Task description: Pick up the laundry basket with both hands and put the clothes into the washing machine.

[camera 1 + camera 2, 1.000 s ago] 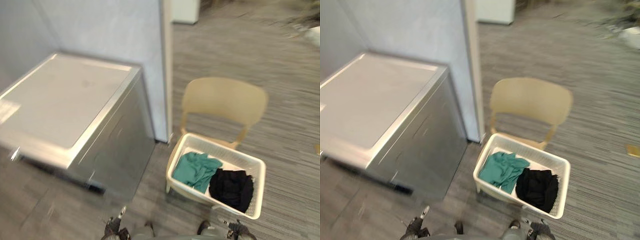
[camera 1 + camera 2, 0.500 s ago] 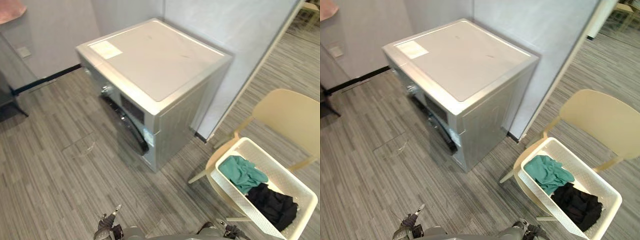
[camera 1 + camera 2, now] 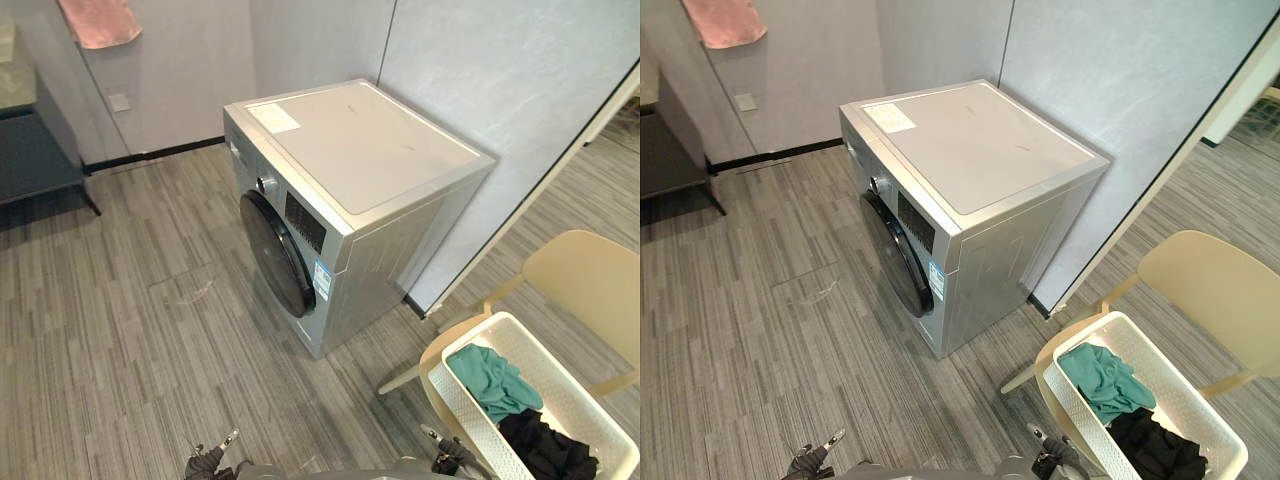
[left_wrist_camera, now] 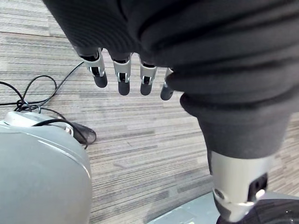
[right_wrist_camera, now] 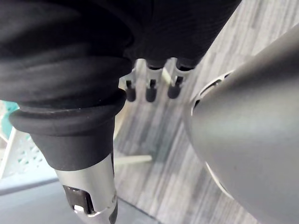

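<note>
Grey striped plank flooring [image 3: 130,330] runs across the whole room. Nearest, at 7 o'clock in the head view, the left hand [image 4: 123,74] hangs low over the floor; its own wrist view shows the fingers [image 4: 145,81] straight, slightly apart and holding nothing. At 5 o'clock the right hand [image 5: 150,86] hangs the same way, its fingers [image 5: 174,84] straight, side by side, with nothing in them.

Just beyond the right hand, at 4 o'clock, the laundry basket [image 3: 460,415] sits on the seat of a beige chair [image 3: 585,285], touched by neither hand. It is a white rectangular plastic basket with perforated walls and a smooth rounded rim. Inside lie a crumpled teal garment [image 3: 495,380] at the end closer to the machine and a black garment [image 3: 545,450] heaped just beside it, the two touching.

Farther off, from the centre toward 1 o'clock, stands the silver front-loading washing machine [image 3: 370,150], set against a pale grey wall [image 3: 480,70]. Its round dark door [image 3: 275,255] faces 8 o'clock and looks shut. The machine and the basket are near each other but apart, with bare floor between.

At 10 o'clock a dark cabinet [image 3: 35,150] stands by the far wall, and a pink towel [image 3: 100,20] hangs at 11 o'clock.
</note>
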Available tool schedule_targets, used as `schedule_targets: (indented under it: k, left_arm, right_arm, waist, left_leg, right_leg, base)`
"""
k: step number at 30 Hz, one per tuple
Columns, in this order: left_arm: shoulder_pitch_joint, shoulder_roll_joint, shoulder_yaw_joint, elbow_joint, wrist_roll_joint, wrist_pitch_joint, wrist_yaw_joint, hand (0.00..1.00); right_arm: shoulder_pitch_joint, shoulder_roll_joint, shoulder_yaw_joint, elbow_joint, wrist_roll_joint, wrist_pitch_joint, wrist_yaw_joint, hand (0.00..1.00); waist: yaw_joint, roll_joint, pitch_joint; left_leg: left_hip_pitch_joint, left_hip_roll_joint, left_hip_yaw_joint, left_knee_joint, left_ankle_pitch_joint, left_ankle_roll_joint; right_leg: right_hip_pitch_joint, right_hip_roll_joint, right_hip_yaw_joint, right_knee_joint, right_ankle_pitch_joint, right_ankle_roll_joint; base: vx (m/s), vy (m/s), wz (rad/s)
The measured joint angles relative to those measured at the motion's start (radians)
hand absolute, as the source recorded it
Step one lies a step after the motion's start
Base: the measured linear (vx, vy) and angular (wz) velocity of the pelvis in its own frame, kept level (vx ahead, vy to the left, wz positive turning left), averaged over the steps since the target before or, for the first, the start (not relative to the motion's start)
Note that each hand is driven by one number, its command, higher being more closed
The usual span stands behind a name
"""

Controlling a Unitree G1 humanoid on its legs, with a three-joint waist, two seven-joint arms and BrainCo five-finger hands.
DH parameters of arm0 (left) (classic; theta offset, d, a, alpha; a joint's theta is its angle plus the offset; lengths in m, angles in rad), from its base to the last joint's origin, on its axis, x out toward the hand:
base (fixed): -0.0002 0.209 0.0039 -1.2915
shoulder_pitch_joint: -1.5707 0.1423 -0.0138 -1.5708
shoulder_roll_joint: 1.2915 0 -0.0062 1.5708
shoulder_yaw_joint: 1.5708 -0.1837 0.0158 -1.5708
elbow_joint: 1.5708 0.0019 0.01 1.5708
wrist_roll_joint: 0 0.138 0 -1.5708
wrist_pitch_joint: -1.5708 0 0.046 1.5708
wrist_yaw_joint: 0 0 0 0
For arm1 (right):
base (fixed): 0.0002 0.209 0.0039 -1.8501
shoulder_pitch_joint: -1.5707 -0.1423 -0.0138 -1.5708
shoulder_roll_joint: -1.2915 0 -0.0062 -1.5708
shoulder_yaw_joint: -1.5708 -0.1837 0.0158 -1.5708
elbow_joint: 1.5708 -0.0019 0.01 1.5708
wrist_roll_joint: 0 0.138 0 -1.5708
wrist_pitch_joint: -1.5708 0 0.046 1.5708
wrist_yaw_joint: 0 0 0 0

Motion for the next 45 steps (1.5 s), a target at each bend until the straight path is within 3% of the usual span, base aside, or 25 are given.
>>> schedule_targets:
  k: [1, 2, 3, 4, 5, 9, 13, 15, 17, 19, 22, 24, 25, 26, 28, 31, 32, 33, 34, 35, 37, 39, 42, 44, 45]
  left_arm:
    - [-0.018, -0.019, 0.007, -0.003, 0.016, 0.0, 0.0, 0.0]
    - [-0.037, -0.021, 0.02, 0.0, 0.023, 0.004, 0.0, 0.0]
    - [-0.045, -0.02, 0.033, 0.006, 0.023, 0.005, 0.0, 0.0]
    - [-0.07, -0.028, 0.055, 0.021, 0.023, 0.013, 0.0, 0.0]
    - [-0.081, -0.037, 0.084, 0.017, 0.023, 0.02, 0.0, 0.0]
    - [-0.078, -0.076, 0.077, -0.011, 0.022, 0.017, 0.001, 0.0]
    - [-0.083, -0.113, 0.066, -0.103, 0.022, 0.01, -0.018, 0.0]
    - [-0.057, -0.113, 0.066, -0.103, 0.02, 0.011, -0.018, 0.0]
    - [-0.051, -0.095, 0.069, -0.103, 0.013, 0.014, -0.016, 0.0]
    - [-0.048, -0.092, 0.084, -0.104, -0.006, 0.014, -0.002, 0.0]
    - [-0.037, -0.068, 0.083, -0.103, -0.02, 0.014, 0.012, 0.0]
    - [-0.035, -0.069, 0.073, -0.097, -0.02, 0.013, 0.031, 0.0]
    - [-0.031, -0.076, 0.06, -0.076, -0.02, 0.011, 0.041, 0.0]
    - [-0.048, -0.039, 0.039, -0.055, -0.018, 0.01, 0.046, 0.0]
    - [-0.062, 0.021, 0.027, -0.039, -0.014, 0.011, 0.05, 0.0]
    - [-0.063, 0.036, -0.047, 0.017, -0.008, 0.008, 0.045, 0.0]
    - [-0.052, 0.033, -0.093, 0.017, -0.008, 0.007, 0.044, 0.0]
    - [-0.051, 0.032, -0.101, 0.017, -0.008, 0.007, 0.044, 0.0]
    - [-0.045, 0.028, -0.137, 0.017, -0.008, 0.005, 0.044, 0.0]
    - [-0.045, 0.022, -0.152, 0.017, -0.009, 0.004, 0.044, 0.0]
    - [-0.035, 0.03, -0.159, 0.015, -0.012, 0.003, 0.047, 0.0]
    - [-0.025, 0.024, -0.16, 0.015, -0.013, 0.004, 0.047, 0.0]
    - [-0.028, -0.013, -0.152, 0.015, -0.013, 0.005, 0.046, 0.0]
    - [-0.048, -0.021, -0.135, 0.017, -0.013, 0.006, 0.043, 0.0]
    - [-0.071, -0.039, -0.113, 0.02, -0.013, 0.014, 0.042, 0.0]
  right_arm:
    - [0.013, -0.013, 0.009, -0.017, 0.012, -0.007, 0.009, 0.0]
    - [0.025, -0.009, 0.031, -0.037, 0.045, -0.017, 0.02, 0.0]
    - [0.026, -0.001, 0.039, -0.037, 0.068, -0.022, 0.022, 0.0]
    - [0.017, 0.009, 0.027, -0.026, 0.093, -0.022, 0.026, 0.0]
    - [0.021, 0.022, 0.022, -0.03, 0.114, -0.025, 0.025, 0.0]
    - [0.021, 0.011, 0.052, -0.038, 0.119, -0.03, 0.027, 0.0]
    - [0.0, -0.001, 0.104, -0.078, 0.118, -0.032, 0.037, 0.0]
    - [-0.008, -0.001, 0.126, -0.079, 0.118, -0.032, 0.037, 0.0]
    - [-0.007, 0.018, 0.15, -0.094, 0.117, -0.032, 0.038, 0.0]
    - [-0.003, 0.019, 0.161, -0.109, 0.116, -0.031, 0.037, 0.0]
    - [0.029, 0.003, 0.148, -0.111, 0.113, -0.032, 0.016, 0.0]
    - [0.05, -0.016, 0.12, -0.093, 0.105, -0.033, 0.008, 0.0]
    - [0.055, -0.044, 0.089, -0.066, 0.105, -0.032, 0.007, 0.0]
    - [0.044, -0.039, 0.052, 0.004, 0.105, -0.024, 0.004, 0.0]
    - [0.031, 0.016, 0.024, 0.047, 0.104, -0.014, -0.008, 0.0]
    - [0.009, 0.011, -0.014, 0.049, 0.111, -0.013, -0.012, 0.0]
    - [-0.011, 0.008, -0.004, 0.037, 0.126, -0.015, -0.015, 0.0]
    - [-0.014, 0.004, -0.001, 0.034, 0.129, -0.014, -0.015, 0.0]
    - [-0.02, 0.001, 0.025, 0.012, 0.136, -0.014, -0.019, 0.0]
    - [-0.023, 0.005, 0.045, 0.004, 0.143, -0.014, -0.021, 0.0]
    - [-0.022, 0.012, 0.11, -0.053, 0.151, -0.012, -0.025, 0.0]
    - [-0.013, 0.009, 0.171, -0.119, 0.154, -0.013, -0.025, 0.0]
    - [-0.006, 0.006, 0.242, -0.229, 0.155, -0.017, -0.016, 0.0]
    - [-0.01, 0.014, 0.277, -0.277, 0.155, -0.024, -0.002, 0.0]
    - [-0.016, 0.002, 0.28, -0.314, 0.155, -0.035, -0.004, 0.0]
  waist:
    - [-0.01, 0.031, 0.009]
    - [-0.017, 0.025, 0.002]
    - [-0.022, -0.005, -0.002]
    - [-0.02, -0.013, 0.006]
    - [-0.03, -0.025, 0.012]
    - [-0.031, 0.01, 0.008]
    - [-0.023, 0.049, 0.045]
    - [-0.021, 0.056, 0.045]
    - [-0.015, 0.039, 0.045]
    - [0.002, 0.034, 0.045]
    - [0.0, 0.0, 0.039]
    - [-0.003, 0.003, 0.022]
    - [-0.002, 0.029, 0.003]
    - [-0.009, -0.012, -0.004]
    - [-0.03, -0.046, -0.015]
    - [-0.034, -0.037, -0.053]
    - [-0.026, -0.029, -0.059]
    - [-0.027, -0.026, -0.06]
    - [-0.031, -0.001, -0.058]
    - [-0.034, 0.008, -0.055]
    - [-0.048, 0.023, -0.045]
    - [-0.05, 0.03, -0.039]
    - [-0.052, 0.048, -0.034]
    - [-0.048, 0.02, -0.027]
    - [-0.059, 0.048, -0.007]
  left_leg:
    - [-0.004, 0.008, -0.023, -0.015, 0.013, 0.016]
    - [-0.036, 0.014, -0.061, -0.03, 0.027, -0.007]
    - [-0.049, -0.008, -0.074, -0.037, 0.035, -0.01]
    - [-0.048, -0.013, -0.076, -0.047, 0.052, -0.002]
    - [-0.059, -0.039, -0.037, 0.01, 0.049, 0.001]
    - [-0.077, -0.034, 0.011, 0.171, 0.019, -0.016]
    - [-0.313, -0.01, -0.017, 0.619, 0.019, -0.051]
    - [-0.339, -0.001, 0.0, 0.696, 0.024, -0.05]
    - [-0.348, 0.019, 0.062, 0.696, 0.008, -0.026]
    - [-0.339, 0.104, 0.096, 0.632, -0.055, 0.064]
    - [-0.282, 0.17, 0.081, 0.385, -0.045, 0.064]
    - [-0.258, 0.192, 0.057, 0.258, 0.033, 0.084]
    - [-0.254, 0.186, 0.055, 0.233, 0.073, 0.115]
    - [-0.276, 0.124, 0.062, 0.287, 0.005, -0.09]
    - [-0.315, 0.072, 0.031, 0.335, -0.021, -0.092]
    - [-0.303, 0.042, 0.062, 0.349, -0.065, -0.044]
    - [-0.27, 0.018, 0.103, 0.323, -0.071, -0.017]
    - [-0.264, 0.011, 0.111, 0.315, -0.069, -0.008]
    - [-0.229, -0.004, 0.15, 0.28, -0.068, 0.022]
    - [-0.211, -0.003, 0.162, 0.265, -0.065, 0.035]
    - [-0.121, -0.017, 0.219, 0.212, -0.059, 0.052]
    - [-0.051, -0.017, 0.286, 0.173, -0.062, 0.056]
    - [-0.01, 0.011, 0.36, 0.144, -0.075, 0.047]
    - [0.0, 0.013, 0.413, 0.107, -0.047, 0.013]
    - [0.009, 0.022, 0.42, 0.053, 0.004, 0.012]
  right_leg:
    - [-0.032, 0.037, 0.05, 0.031, -0.086, -0.017]
    - [-0.022, 0.156, 0.123, -0.069, -0.192, -0.046]
    - [-0.002, 0.172, 0.137, -0.134, -0.249, -0.092]
    - [0.023, 0.16, 0.127, -0.178, -0.287, -0.067]
    - [0.037, 0.141, 0.105, -0.196, -0.277, -0.06]
    - [0.132, 0.155, 0.058, -0.245, -0.277, -0.062]
    - [0.182, 0.146, 0.005, -0.246, -0.297, -0.051]
    - [0.19, 0.131, 0.013, -0.227, -0.315, -0.044]
    - [0.181, 0.093, 0.018, -0.237, -0.3, -0.027]
    - [0.167, 0.073, 0.041, -0.25, -0.283, -0.013]
    - [0.163, -0.009, 0.073, -0.257, -0.265, 0.021]
    - [0.165, -0.065, 0.085, -0.276, -0.242, 0.064]
    - [0.176, -0.098, 0.09, -0.301, -0.227, 0.104]
    - [0.198, -0.17, 0.11, -0.333, -0.21, 0.123]
    - [0.209, -0.151, 0.165, -0.363, -0.142, 0.125]
    - [0.177, -0.167, 0.224, -0.377, 0.144, 0.117]
    - [0.135, -0.186, 0.235, -0.373, 0.305, 0.068]
    - [0.128, -0.19, 0.234, -0.375, 0.338, 0.046]
    - [0.09, -0.198, 0.225, -0.355, 0.438, -0.066]
    - [0.053, -0.194, 0.229, -0.29, 0.408, -0.066]
    - [-0.055, -0.121, 0.196, -0.005, 0.096, -0.108]
    - [-0.111, -0.043, 0.131, 0.103, -0.039, -0.108]
    - [-0.138, 0.057, 0.114, 0.061, -0.162, 0.021]
    - [-0.091, 0.094, 0.066, -0.094, -0.243, -0.015]
    - [-0.079, 0.128, 0.051, -0.15, -0.231, -0.068]
  base:
    - [0.02, -0.252, 0.83]
    - [0.01, -0.296, 0.9]
    - [-0.04, -0.336, 0.76]
    - [-0.01, -0.188, 0.53]
    - [0.04, -0.12, 0.41]
    - [0.06, -0.049, 0.39]
    - [0.0, 0.05, 0.44]
    - [0.03, 0.112, -0.05]
    - [0.07, 0.145, -0.21]
    - [0.1, 0.182, -0.24]
    - [0.18, 0.407, -0.08]
    - [0.21, 0.606, -0.02]
    - [0.23, 0.773, 0.14]
    - [0.22, 0.763, 0.27]
    - [0.21, 0.488, 0.44]
    - [0.19, 0.388, -0.06]
    - [0.14, 0.371, -0.34]
    - [0.12, 0.342, -0.52]
    - [0.1, 0.24, -0.35]
    - [0.17, 0.283, -0.43]
    - [0.12, 0.151, -0.47]
    - [0.01, 0.03, -0.81]
    - [0.01, -0.107, -0.98]
    - [0.02, -0.189, -0.74]
    - [0.05, -0.171, -0.46]
